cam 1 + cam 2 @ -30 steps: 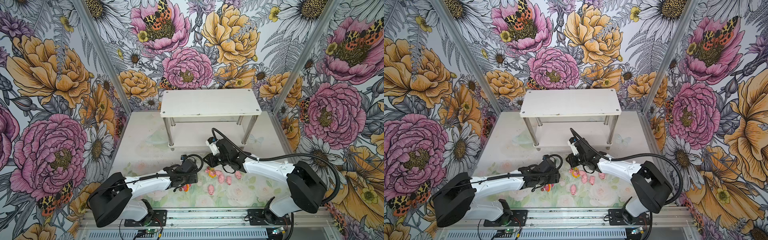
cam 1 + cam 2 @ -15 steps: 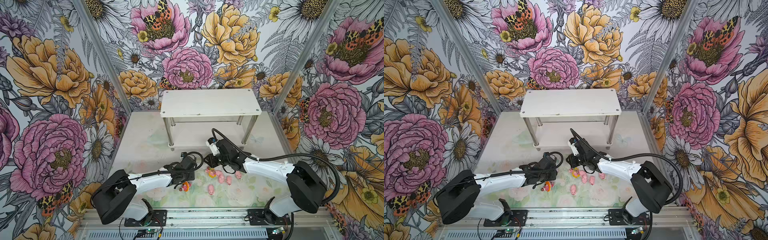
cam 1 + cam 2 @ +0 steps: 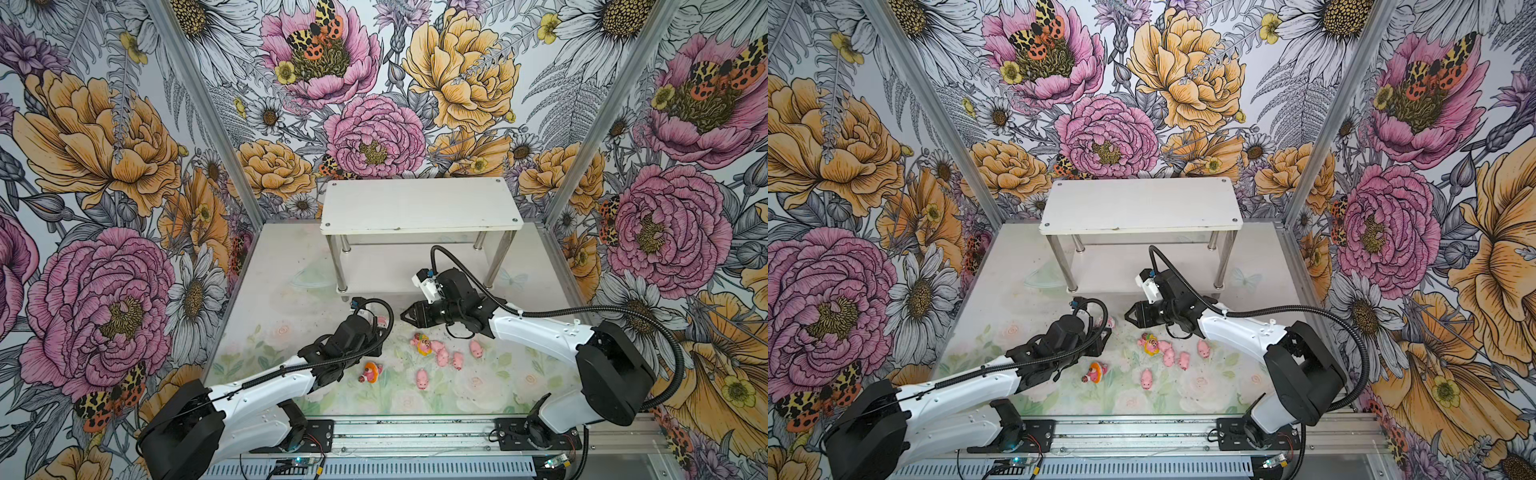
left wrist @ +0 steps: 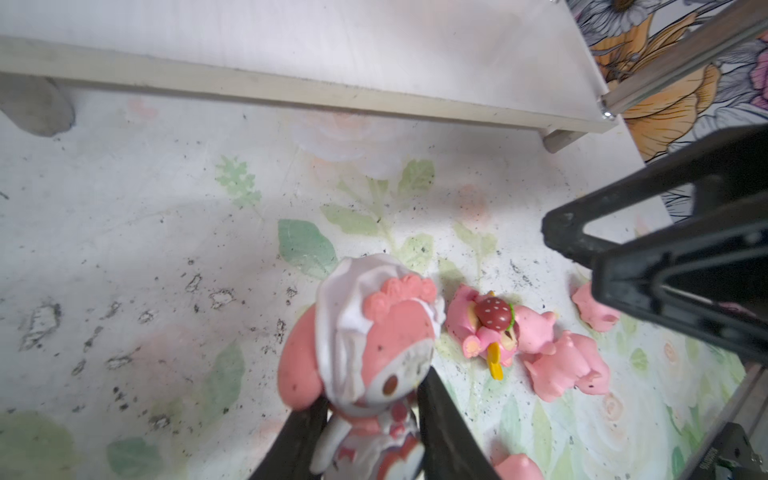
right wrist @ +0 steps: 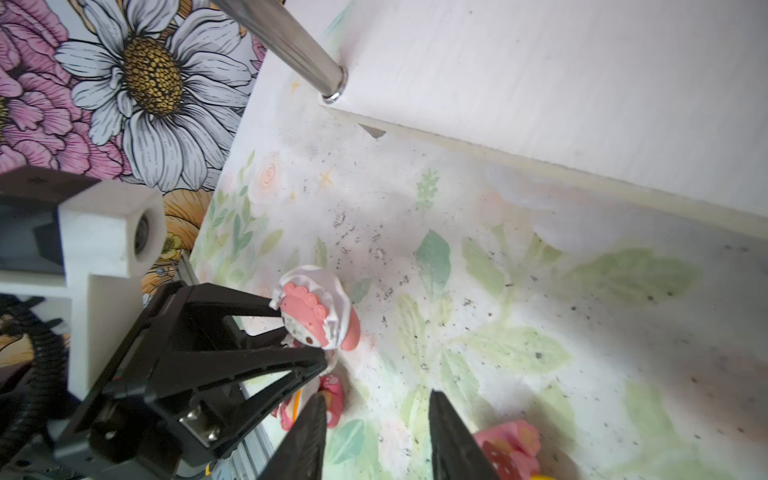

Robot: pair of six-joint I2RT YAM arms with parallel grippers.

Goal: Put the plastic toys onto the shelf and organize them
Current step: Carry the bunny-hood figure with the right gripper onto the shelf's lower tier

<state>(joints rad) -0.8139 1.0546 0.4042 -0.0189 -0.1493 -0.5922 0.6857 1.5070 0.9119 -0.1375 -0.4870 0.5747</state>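
- The white-rimmed toy [image 4: 374, 328], pink face under a frilled white bonnet, sits clamped between the two black fingers [image 4: 446, 424] of the left gripper [image 4: 370, 395]. It is just in front of the shelf [image 3: 419, 203], toward the shelf's front left leg. We cannot tell whether it is clear of the tabletop.
- The right wrist view shows the same grip from the side, with the left gripper [image 5: 299, 332] pinching the toy [image 5: 318, 311] near its head, a short way out from the shelf's lower board.
- The yellow-rimmed toy [image 3: 423, 344] lies tipped over on the tabletop [image 3: 291, 291] in front of the middle of the shelf, a red strawberry showing on it in the left wrist view.
- Four pink pigs [image 3: 442, 358] lie scattered just beside it, in front of the shelf's right half. Two touch each other and one touches the yellow-rimmed toy.
- A fifth pig [image 3: 422, 379] lies alone, farther out from the shelf than the others.
- The orange-rimmed toy [image 3: 369, 371] lies on the tabletop well out from the shelf's left half, apart from the pigs.
- The right gripper [image 3: 409, 316] hangs in front of the middle of the shelf's lower board, its tip pointing toward the held toy. Its jaws stand apart with nothing between them, as its own wrist view [image 5: 376, 399] shows.
- The shelf itself stands at the back of the tabletop, white boards on shiny metal legs, against flowered wallpaper [image 3: 374, 137].
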